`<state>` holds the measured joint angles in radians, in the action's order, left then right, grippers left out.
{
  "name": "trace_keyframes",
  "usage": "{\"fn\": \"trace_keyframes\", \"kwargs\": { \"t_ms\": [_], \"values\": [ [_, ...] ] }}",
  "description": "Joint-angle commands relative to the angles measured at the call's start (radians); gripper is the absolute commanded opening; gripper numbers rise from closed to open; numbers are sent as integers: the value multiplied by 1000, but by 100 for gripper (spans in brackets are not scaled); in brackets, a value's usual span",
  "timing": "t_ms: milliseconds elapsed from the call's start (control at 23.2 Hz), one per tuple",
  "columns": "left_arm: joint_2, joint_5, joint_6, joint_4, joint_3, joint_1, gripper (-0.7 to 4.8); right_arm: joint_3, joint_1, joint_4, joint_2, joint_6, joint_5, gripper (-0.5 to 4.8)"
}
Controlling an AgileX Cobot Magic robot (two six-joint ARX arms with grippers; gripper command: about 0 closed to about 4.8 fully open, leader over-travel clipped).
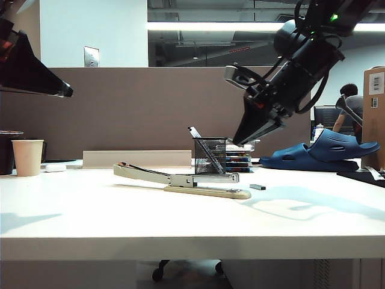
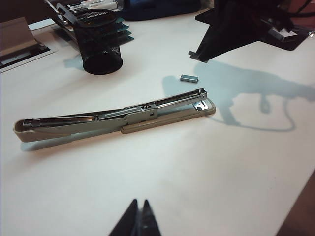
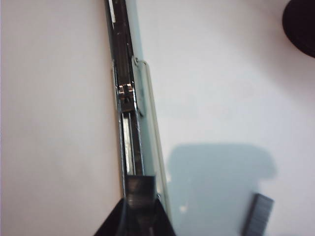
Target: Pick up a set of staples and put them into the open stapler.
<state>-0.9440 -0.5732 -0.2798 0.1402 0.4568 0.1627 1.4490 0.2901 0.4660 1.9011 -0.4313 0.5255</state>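
I'm holding the set of staples point(image 3: 140, 189) pinched between my right gripper point(image 3: 139, 216) fingertips, hovering right over the stapler point(image 1: 186, 179) magazine channel, near its front end. In the exterior view my right gripper point(image 1: 240, 139) is hanging above the table, at about 1 o'clock from the stapler's head.

Risks I'm seeing:
- grip looks shallow, only the tips are on the bar, so any wrist twist could be rotating or dropping it
- the channel is narrow; if the bar is skewed against it, it could be landing on the rail edge and sliding off onto the table point(image 1: 120, 211)
- pushing down misaligned could be nudging the stapler point(image 2: 118, 118) itself, since nothing is bracing it
- a second staple strip point(image 2: 189, 77) is lying on the table just beside the stapler head, at about 12 o'clock from it in the left wrist view; not my target, could be confusing a re-grasp if I drop mine

My left gripper point(image 2: 139, 221) is parked well apart from the stapler, fingers pressed together, holding nothing.

The staples are looking like a small ribbed grey metal block, short and darkish from this angle. Stapler is lying open, long beige arm raised, grey magazine exposed, near the black mesh pen cup point(image 1: 210, 155)
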Motion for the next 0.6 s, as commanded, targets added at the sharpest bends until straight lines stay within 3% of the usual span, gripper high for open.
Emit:
{"fn": "trace_keyframes", "kwargs": {
  "t_ms": [43, 389, 605],
  "values": [
    [2, -6, -1, 8, 0, -2, -5, 3, 11, -34, 15, 0, 19, 52],
    [2, 23, -43, 19, 1, -2, -5, 52, 43, -43, 89, -16, 28, 51],
    [-24, 23, -65, 27, 0, -2, -5, 159, 62, 34, 159, -27, 26, 52]
  ]
}}
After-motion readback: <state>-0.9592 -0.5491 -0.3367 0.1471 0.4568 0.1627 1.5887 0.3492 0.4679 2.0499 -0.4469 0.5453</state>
